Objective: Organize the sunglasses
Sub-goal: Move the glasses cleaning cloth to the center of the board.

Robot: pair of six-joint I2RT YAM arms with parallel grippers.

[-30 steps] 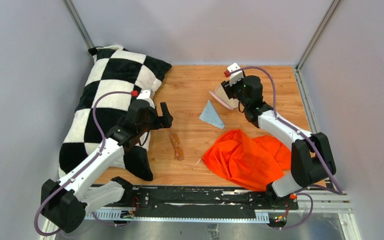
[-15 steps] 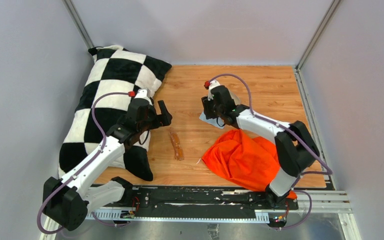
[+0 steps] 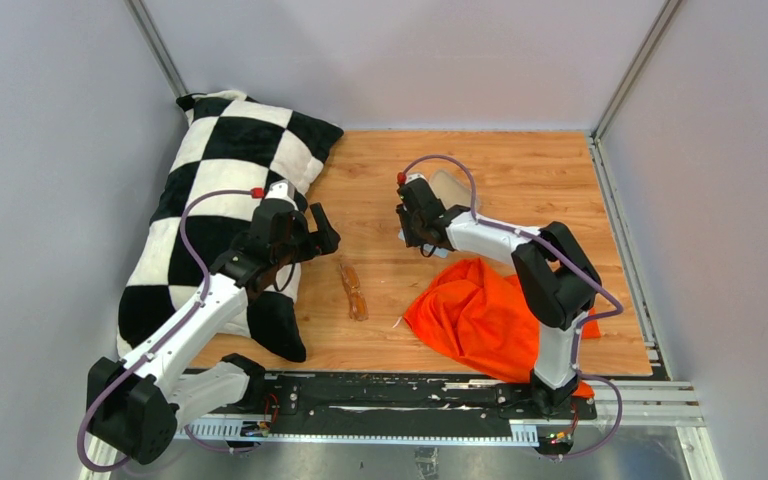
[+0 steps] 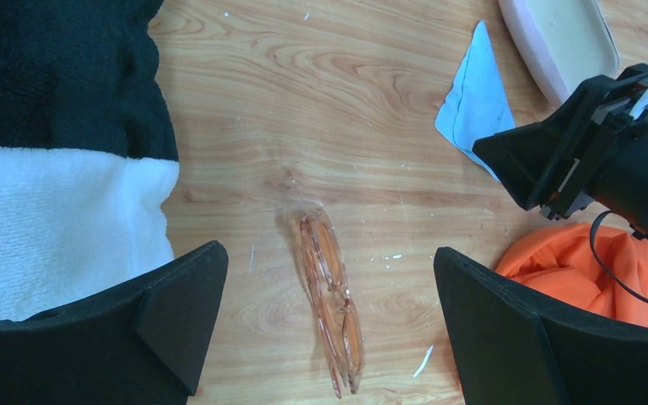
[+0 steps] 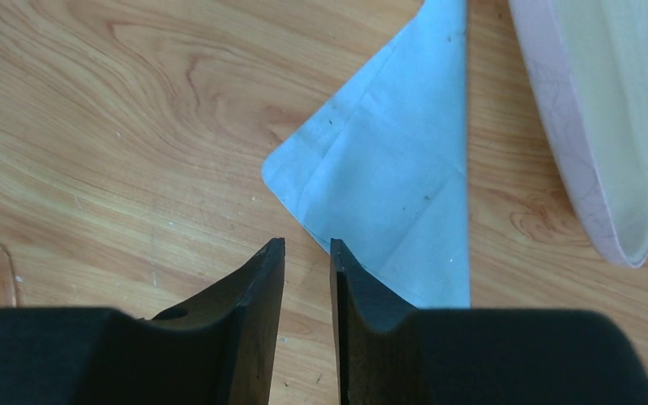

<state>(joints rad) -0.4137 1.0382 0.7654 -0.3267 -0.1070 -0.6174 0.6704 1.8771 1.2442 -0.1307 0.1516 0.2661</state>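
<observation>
Amber sunglasses (image 4: pixel 331 305): 1 | blue cloth (image 5: pixel 392 198): 1 | pink case (image 4: pixel 559 40): 1

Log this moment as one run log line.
left fingers: open above sunglasses | right fingers: nearly shut, empty, at blue cloth edge | case: open on table

1 sunglasses (image 4: pixel 331 314), 2 cloths (image 5: pixel 392 181), 1 case (image 4: pixel 561 42), 1 pillow (image 3: pixel 222 190).

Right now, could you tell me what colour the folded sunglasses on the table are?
The sunglasses are translucent amber-brown, clearest in the left wrist view.
</observation>
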